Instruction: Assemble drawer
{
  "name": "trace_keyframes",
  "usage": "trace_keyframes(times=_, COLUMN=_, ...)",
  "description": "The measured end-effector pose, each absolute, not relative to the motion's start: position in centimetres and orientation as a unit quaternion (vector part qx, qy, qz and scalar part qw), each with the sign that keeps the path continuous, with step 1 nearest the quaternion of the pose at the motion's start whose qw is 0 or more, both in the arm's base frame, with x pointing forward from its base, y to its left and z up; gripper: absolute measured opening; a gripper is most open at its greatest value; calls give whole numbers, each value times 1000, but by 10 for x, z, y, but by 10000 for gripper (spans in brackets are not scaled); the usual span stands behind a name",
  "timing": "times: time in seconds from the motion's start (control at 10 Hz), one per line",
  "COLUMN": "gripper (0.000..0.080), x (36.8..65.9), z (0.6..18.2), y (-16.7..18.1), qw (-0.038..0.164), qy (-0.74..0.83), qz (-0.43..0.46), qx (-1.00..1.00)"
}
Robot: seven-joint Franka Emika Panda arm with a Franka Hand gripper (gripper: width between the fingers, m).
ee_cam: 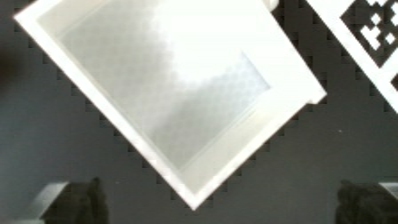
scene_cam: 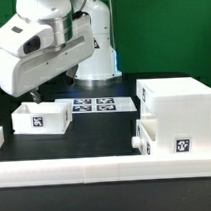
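**A:** Drawer of white plastic, with black-and-white square tags: where now?

**B:** In three pieces on the black table (scene_cam: pixel 107 133). At the exterior view's right, upright, the large boxy housing (scene_cam: pixel 178 102). At the exterior view's left, well apart from it, one small open-top tray (scene_cam: pixel 34 119), with a tag on the wall toward the camera. Low against the housing, on the side toward the exterior view's left, the second small tray (scene_cam: pixel 150 137). How deep inside, cannot tell.

**A:** And the two-finger gripper (scene_cam: pixel 43 94)?

**B:** Hangs from the white robot arm (scene_cam: pixel 32 45), just above the tray at the exterior view's left. In the wrist view, jaws wide apart, with dark fingertips (ee_cam: pixel 71 200) at both sides and nothing clamped. Looks down at a tilt into the tray (ee_cam: pixel 169 95), turned there like a diamond. One corner of the rim falls between the two fingertips in that picture. Touching or apart, cannot tell.

**A:** What else close by?

**B:** Behind, between the tray and the housing, the thin flat white marker board (scene_cam: pixel 93 104) with several tags. One part of it (ee_cam: pixel 370 30) seen also in the wrist view, beside the tray. Across the front of the table, before all three pieces, the long white border rail (scene_cam: pixel 97 172).
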State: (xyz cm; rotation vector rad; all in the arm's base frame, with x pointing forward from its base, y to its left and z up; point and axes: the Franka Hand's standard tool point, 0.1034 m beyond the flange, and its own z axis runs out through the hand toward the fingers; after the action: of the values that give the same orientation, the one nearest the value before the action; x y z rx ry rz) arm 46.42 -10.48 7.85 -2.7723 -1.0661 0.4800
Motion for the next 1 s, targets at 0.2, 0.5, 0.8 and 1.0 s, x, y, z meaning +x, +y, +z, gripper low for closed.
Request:
trace_keyframes(times=0.2, gripper=648, x=464, z=78, y=-102, qw=57, qy=-280, qz=163, qx=-944)
trace_keyframes(times=0.5, gripper=648, x=460, z=72, y=-106, qw=-3, qy=-130, qz=171, qx=-977)
trace_keyframes(times=0.8, gripper=648, x=443, z=54, y=-94, qw=-25, qy=-71, qz=113, qx=-991)
trace_keyframes(times=1.0, gripper=648, x=443, z=53, y=-90, qw=-16, qy=-48, qz=112, qx=-992)
